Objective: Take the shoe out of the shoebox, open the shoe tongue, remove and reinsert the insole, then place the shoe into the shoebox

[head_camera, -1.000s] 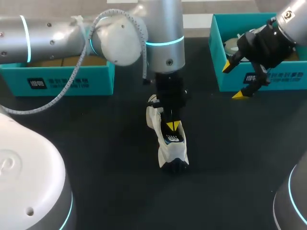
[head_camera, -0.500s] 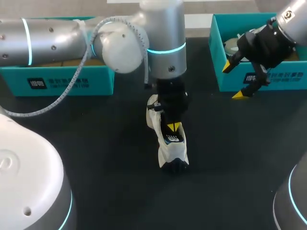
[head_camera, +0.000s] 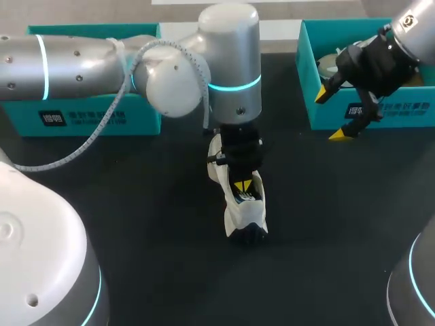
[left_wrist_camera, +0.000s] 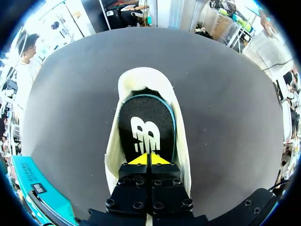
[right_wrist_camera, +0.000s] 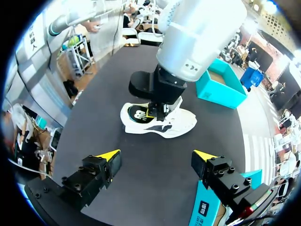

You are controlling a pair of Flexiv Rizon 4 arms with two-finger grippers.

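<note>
One shoe (head_camera: 243, 217), two boxes, two arms. Starting nearest: the dark table (head_camera: 156, 231) is open on both sides of the shoe, with plenty of room toward the near edge and out to the right. The white shoe lies alone mid-table, its near end dark, well apart from both boxes.

Over it, the left gripper (left_wrist_camera: 150, 159) comes straight down into the shoe's opening. Its yellow tips are pressed together with barely a seam between them, right by the logo of the one black insole (left_wrist_camera: 146, 127). They seem to be pressing on its top, though the contact itself is tucked under the tips. From the right wrist view the insole lies inside the shoe. The shoe's far end is hidden beneath the gripper body in the head view.

Further out, the right gripper (head_camera: 331, 114) hangs in front of the right box (head_camera: 387, 112), jaws spread wide and holding nothing, well clear of the shoe.

At the far edge sit the two teal boxes. The left box (head_camera: 88, 119) is largely covered by the left arm (head_camera: 81, 64). The right one is cut off at the side and partly masked by the right arm (head_camera: 408, 27); something pale lies inside, too hidden to make out.
</note>
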